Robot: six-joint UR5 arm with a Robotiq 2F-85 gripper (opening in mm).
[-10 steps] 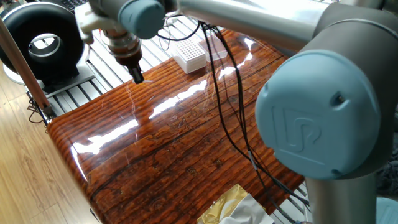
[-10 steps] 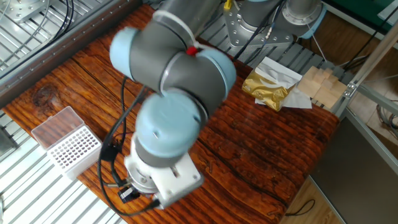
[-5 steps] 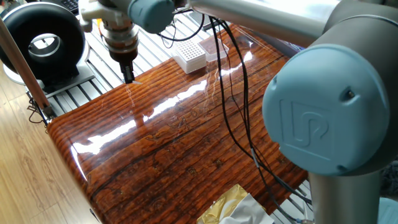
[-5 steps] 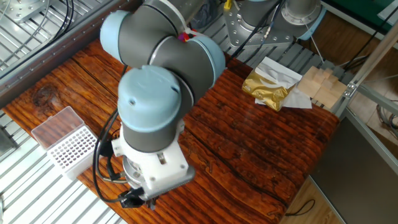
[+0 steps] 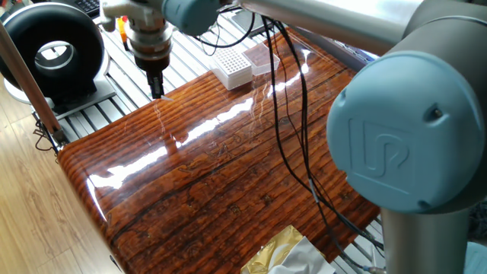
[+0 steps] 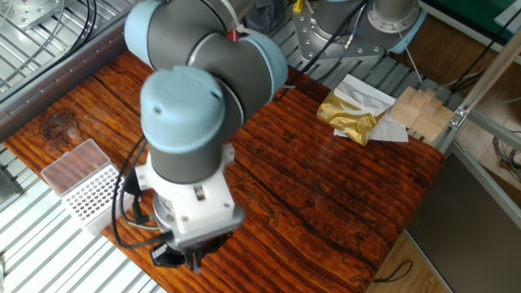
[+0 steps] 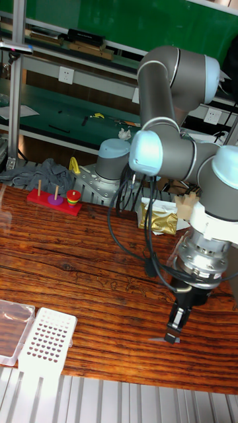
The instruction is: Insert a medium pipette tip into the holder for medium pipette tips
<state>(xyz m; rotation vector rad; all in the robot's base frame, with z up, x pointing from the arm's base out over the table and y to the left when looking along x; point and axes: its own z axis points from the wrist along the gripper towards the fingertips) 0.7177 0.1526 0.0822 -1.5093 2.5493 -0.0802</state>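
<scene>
A: Far along with the task?

B: Not very, judging by these views. Nothing seen standing out of the holder point(image 5: 233, 65); only rows of open holes on its top face in the tall fixed view.

A: And the medium pipette tip?

B: Hard to say. In the tall fixed view, a faint pale sliver just beside the ends of the fingers point(image 7: 177, 318), low over the desk point(image 5: 228, 175): perhaps the medium pipette tip point(image 7: 160, 340), but too thin and blurred to be sure. Faintly visible too in one of the two other views, not clearly in the other.

A: Fingers clenched or released?

B: Cannot tell. Narrow and dark, seemingly close together, pointing down at the near edge of the desk. Impossible to confirm a grasp on anything so small.

A: Where, compared with the holder?

B: Well apart. Holder at one corner of the desk, next to a clear lid point(image 6: 72, 163); fingers further along the same edge.

A: So what is left?

B: Probably almost everything: securing the tip if not yet secured, carrying it over to the holder, turning it upright with the narrow end down, then lowering it into one hole. Insertion clearly not yet done.
</scene>
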